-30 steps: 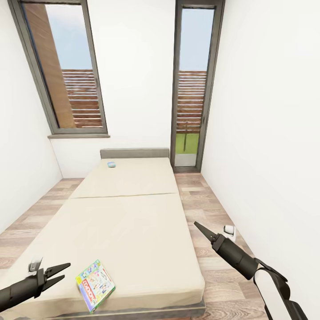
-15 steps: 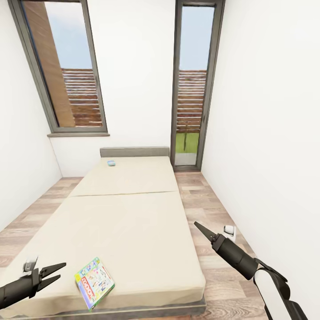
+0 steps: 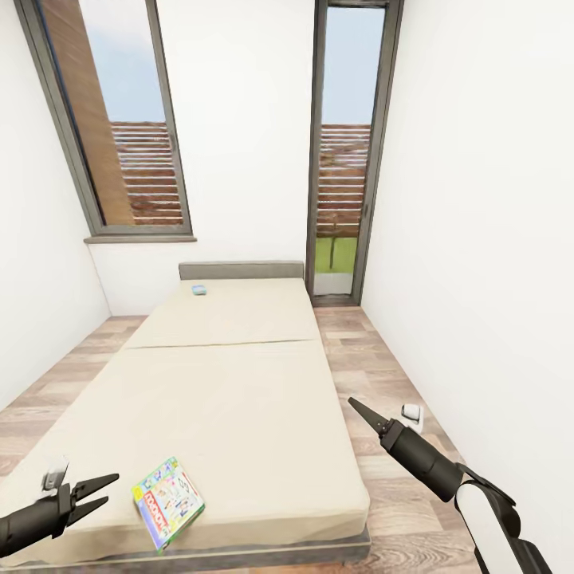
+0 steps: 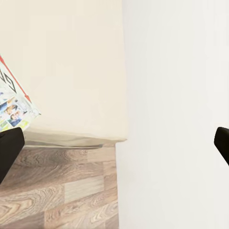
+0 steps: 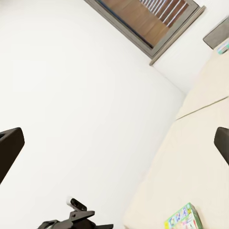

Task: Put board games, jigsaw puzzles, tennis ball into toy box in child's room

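Now, bed (image 3: pixel 231 399): a long cream mattress with a grey edge ran away from the camera toward a grey headboard (image 3: pixel 241 271), a seam crossing it partway up.
Near game (image 3: pixel 167 502): a flat box with a busy yellow-green-red cover lay on the bed's near end, close to its middle, turned at an angle. Also seen in the left wrist view (image 4: pixel 12 102) and the right wrist view (image 5: pixel 183 218).
Writing on near game: a red band with white lettering ran along one edge, too small and blurred to read.
Far game (image 3: pixel 198 290): a small bluish box sat at the head of the bed, just before the headboard, well apart from the near one. No lettering could be made out.
Left claw (image 3: pixel 96 488): released, fingers spread in a narrow V, hovering at the bed's near left corner, near the yellow-green-red box and not touching it.
Left wrist view: two dark fingertips (image 4: pixel 9 148) stood at opposite edges of the picture, wide apart, with the bed corner, wood floor (image 4: pixel 62 191) and white wall between them.
Right claw (image 3: pixel 359 410): from the head it looked like one dark point above the floor beside the bed's right edge; in its wrist view the fingertips (image 5: pixel 8 148) stood far apart, so it was released and empty.
Room: two tall grey-framed windows (image 3: pixel 112 127) showed slatted fencing and sky.
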Available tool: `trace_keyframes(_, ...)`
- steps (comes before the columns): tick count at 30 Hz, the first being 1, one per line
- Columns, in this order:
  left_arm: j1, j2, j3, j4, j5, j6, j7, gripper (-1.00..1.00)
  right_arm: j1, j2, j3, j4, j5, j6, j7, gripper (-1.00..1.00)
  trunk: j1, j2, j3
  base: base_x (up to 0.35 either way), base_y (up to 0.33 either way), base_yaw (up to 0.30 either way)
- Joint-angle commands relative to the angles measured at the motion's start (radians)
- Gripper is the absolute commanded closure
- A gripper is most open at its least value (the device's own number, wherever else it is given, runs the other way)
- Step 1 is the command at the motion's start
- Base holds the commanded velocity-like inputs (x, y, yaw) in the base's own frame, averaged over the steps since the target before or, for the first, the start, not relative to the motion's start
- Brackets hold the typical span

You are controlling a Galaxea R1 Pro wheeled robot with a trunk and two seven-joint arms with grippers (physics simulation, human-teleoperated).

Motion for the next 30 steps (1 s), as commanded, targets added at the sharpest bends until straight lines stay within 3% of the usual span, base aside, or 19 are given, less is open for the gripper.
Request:
trace_keyframes(1, -0.001, 0.000, 0.001, 0.002, 0.002, 0.009, -0.001, -1.00, -0.001, 0.000, -0.001, 0.000, -0.006, 0.007, 0.000, -1.00, 0.004, -0.008, -0.004, 0.000, 0.000, 0.000)
trace_keyframes(30, -0.001, 0.000, 0.001, 0.009, 0.002, 0.006, 0.000, -1.00, 0.000, 0.001, 0.000, 0.001, -0.005, 0.005, -0.004, -1.00, 0.115, -0.211, -0.095, 0.000, 0.000, 0.000)
